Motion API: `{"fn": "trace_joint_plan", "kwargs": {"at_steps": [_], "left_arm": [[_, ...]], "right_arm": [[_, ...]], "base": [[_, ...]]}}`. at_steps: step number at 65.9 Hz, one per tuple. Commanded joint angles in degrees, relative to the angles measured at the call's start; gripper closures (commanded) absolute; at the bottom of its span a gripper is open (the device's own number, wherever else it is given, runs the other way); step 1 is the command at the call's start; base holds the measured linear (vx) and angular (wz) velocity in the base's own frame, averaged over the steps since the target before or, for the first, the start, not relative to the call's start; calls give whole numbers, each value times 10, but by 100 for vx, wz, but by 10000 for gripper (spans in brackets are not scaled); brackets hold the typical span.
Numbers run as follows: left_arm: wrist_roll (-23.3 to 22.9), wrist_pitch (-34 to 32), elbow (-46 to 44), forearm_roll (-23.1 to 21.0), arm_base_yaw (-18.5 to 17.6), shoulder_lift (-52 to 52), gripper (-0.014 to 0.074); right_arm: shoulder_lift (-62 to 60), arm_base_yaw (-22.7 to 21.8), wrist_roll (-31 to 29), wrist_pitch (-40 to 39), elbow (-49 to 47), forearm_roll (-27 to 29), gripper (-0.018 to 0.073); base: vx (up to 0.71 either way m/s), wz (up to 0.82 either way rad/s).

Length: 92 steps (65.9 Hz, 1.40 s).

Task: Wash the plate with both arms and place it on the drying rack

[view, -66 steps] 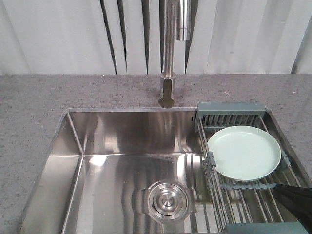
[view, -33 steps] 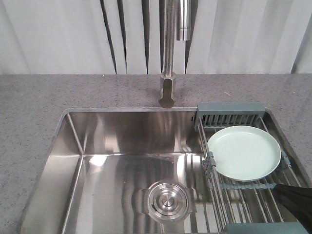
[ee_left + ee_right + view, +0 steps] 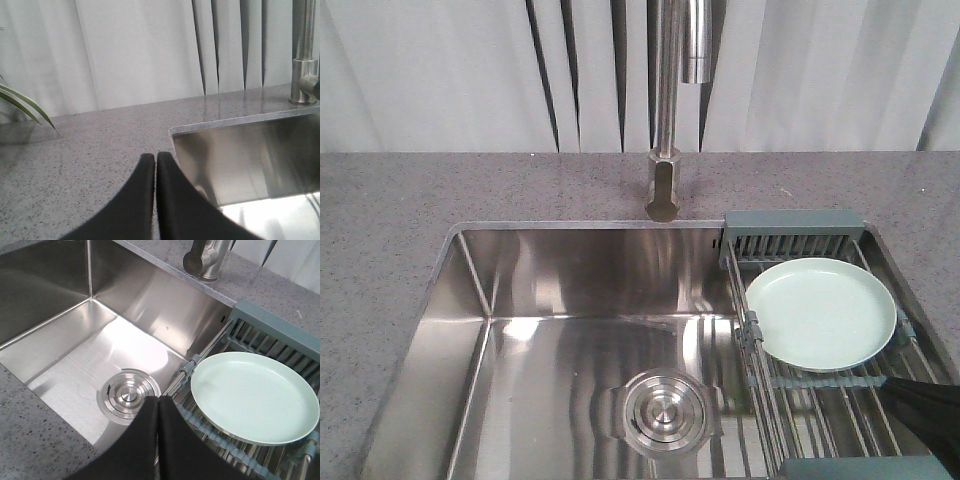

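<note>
Nothing has visibly moved since the earlier frames: the plate (image 3: pixel 821 312) lies where it lay on the drying rack (image 3: pixel 817 372), and the dark arm (image 3: pixel 928 415) at the front view's 5 o'clock corner keeps the same place. Going left to right in that view, the speckled grey counter (image 3: pixel 390 230) fills the 9 o'clock side, then comes the steel sink basin (image 3: pixel 570 330) with its round drain (image 3: pixel 663 411) toward 6 o'clock and the tap (image 3: pixel 665 120) rising at 12 o'clock, and then the rack spans the basin's right end at 3 to 4 o'clock. The plate sits flat and face up on the rods, just in front of the rack's far grey-green end bar, with the arm's black tip near its front edge but apart from it. In the left wrist view the left gripper (image 3: pixel 155 159) hangs over the counter at 6 o'clock, its two black fingers (image 3: pixel 142 185) pressed together with nothing between them; the basin's far left corner lies just right of the middle and a plant leaf (image 3: pixel 25 110) shows at 9 o'clock. In the right wrist view the right gripper (image 3: pixel 157 402) is likewise clenched and empty at 6 o'clock, with the drain just left of its tip and the plate at 3 o'clock.
</note>
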Motion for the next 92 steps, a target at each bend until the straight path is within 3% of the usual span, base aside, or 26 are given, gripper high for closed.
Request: {"fn": "trace_joint_plan", "kwargs": {"at_steps": [1,15,22,33,41,52,61,73,92], "left_arm": [[-5,-40,13,-6,2,-9,602],[-5,-40,13,-6,2,-9,602],[-5,-40,13,-6,2,-9,602],[-5,-40,13,-6,2,-9,602],[-5,-40,13,-6,2,-9,602],[-5,-40,13,-6,2,-9,602],[-5,-40,13,-6,2,-9,602],[-5,-40,13,-6,2,-9,602],[-5,-40,13,-6,2,-9,602]], "right_arm": [[-2,0,-5,-33,-15,9,566],[-46,0,-3,-34,-13,-47,566],[-77,0,31,-75,31,-68,566],[-149,0,147,-193,126,-86,566],[-199,-1,242,-261,179,-177,566],[-256,-28,421,-313,242,-292,566],[-283,-78,527,-375,291,-325,566],[-300,-115,532,-394,291,-325,566],[-300,-115,531,-424,291,-324,566]], "base": [[0,0],[0,0],[0,0],[0,0],[0,0],[0,0],[0,0],[0,0],[0,0]]}}
